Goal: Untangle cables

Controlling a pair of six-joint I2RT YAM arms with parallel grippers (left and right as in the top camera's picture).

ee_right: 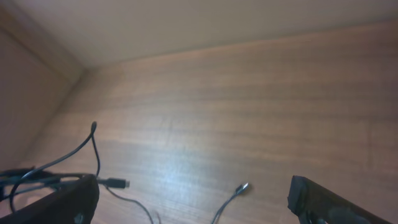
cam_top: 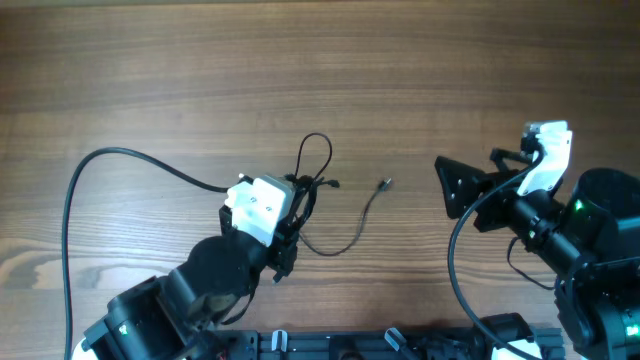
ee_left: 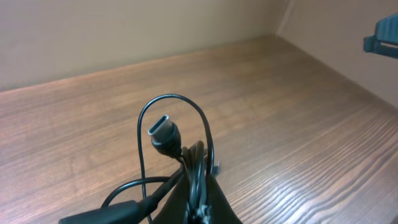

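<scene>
Thin black cables [cam_top: 315,165] are held bunched above the table's middle. My left gripper [cam_top: 300,205] is shut on the bundle; in the left wrist view its fingers [ee_left: 199,190] pinch several strands, with a loop and a flat plug [ee_left: 163,132] standing up above them. One strand runs right from the bundle and ends in a small plug tip [cam_top: 386,183], lying loose on the wood. My right gripper [cam_top: 452,188] is open and empty, to the right of that tip. In the right wrist view the tip [ee_right: 242,186] lies between the wide-apart fingers [ee_right: 199,208], and another plug [ee_right: 118,183] is at the left.
A thicker black robot cable [cam_top: 100,160] arcs over the left of the wooden table [cam_top: 300,60]. The arm bases fill the front edge. The right arm's own cable [cam_top: 455,270] loops down at the front right.
</scene>
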